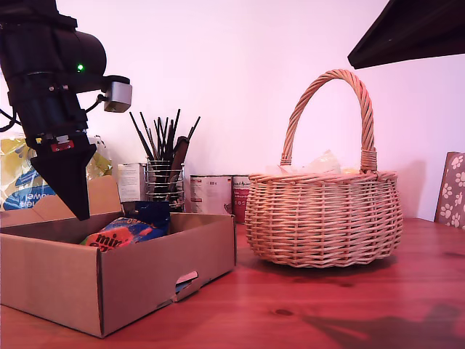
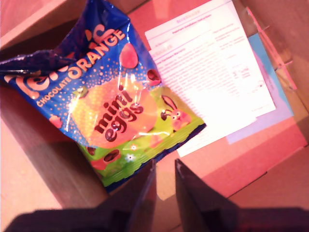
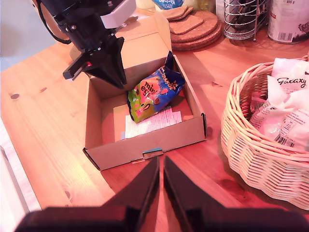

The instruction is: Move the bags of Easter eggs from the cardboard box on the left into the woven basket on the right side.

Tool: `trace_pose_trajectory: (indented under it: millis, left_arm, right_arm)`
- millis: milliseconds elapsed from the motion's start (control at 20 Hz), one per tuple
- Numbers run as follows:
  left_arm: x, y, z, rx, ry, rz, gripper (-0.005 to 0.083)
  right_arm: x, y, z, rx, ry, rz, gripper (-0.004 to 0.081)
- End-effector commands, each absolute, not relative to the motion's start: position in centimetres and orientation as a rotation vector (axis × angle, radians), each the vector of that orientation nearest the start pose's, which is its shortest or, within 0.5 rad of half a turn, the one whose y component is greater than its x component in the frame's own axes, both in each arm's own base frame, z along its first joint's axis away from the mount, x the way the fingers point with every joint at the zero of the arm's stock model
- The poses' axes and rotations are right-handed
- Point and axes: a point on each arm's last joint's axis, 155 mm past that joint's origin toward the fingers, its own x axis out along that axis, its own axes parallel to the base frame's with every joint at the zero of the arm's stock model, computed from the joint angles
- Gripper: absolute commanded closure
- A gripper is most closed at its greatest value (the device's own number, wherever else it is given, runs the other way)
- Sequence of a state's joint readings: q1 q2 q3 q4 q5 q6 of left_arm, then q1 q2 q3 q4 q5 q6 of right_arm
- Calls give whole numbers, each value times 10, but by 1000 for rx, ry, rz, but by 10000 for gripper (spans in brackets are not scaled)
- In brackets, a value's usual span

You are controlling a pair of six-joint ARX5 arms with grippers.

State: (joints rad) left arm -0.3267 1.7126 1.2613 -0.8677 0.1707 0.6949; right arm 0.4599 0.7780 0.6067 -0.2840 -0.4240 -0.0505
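Observation:
One bag of Easter eggs (image 1: 123,234) (image 2: 116,106) (image 3: 154,92), glossy blue with orange "mini eggs" print, lies in the cardboard box (image 1: 145,280) (image 3: 145,145) at the exterior view's left. My first gripper (image 1: 81,214) (image 2: 165,169) (image 3: 118,79) hangs just above the box near the bag, fingers together and holding nothing. The woven basket (image 1: 323,218) (image 3: 256,154) stands at the exterior view's right with white packets (image 3: 285,111) inside. My second gripper (image 3: 161,166) is shut and empty, high above the table between box and basket.
A white printed sheet (image 2: 212,72) (image 3: 152,123) lies on the box floor beside the bag. Behind the box stand a wire pot of brushes (image 1: 163,178), tins (image 1: 211,193) and a yellow bag (image 1: 18,182). Cork mats (image 3: 193,26) lie near the pot. A dark arm part (image 1: 407,29) overhangs the basket.

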Motion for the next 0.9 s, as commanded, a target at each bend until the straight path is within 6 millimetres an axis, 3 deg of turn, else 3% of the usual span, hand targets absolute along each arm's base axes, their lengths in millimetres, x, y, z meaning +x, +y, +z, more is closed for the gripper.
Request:
trace_pose_trajectory:
  millis: [0, 300, 400, 550, 600, 850]
  left_arm:
    - [342, -180, 109, 462, 999, -892, 696]
    - [345, -182, 111, 433, 990, -882, 671]
    - [349, -184, 113, 404, 985, -863, 488]
    - [349, -182, 111, 331, 1028, -803, 64]
    - [348, -182, 111, 334, 1031, -800, -11]
    - [360, -189, 112, 330, 1004, -718, -19]
  right_arm:
    - [231, 194, 185, -56, 486, 860, 775]
    - [234, 195, 174, -57, 529, 854, 775]
    - [235, 195, 173, -57, 533, 854, 775]
    - [235, 195, 170, -57, 541, 852, 775]
    - [236, 195, 169, -58, 545, 852, 775]
    - [238, 197, 162, -59, 568, 850, 775]
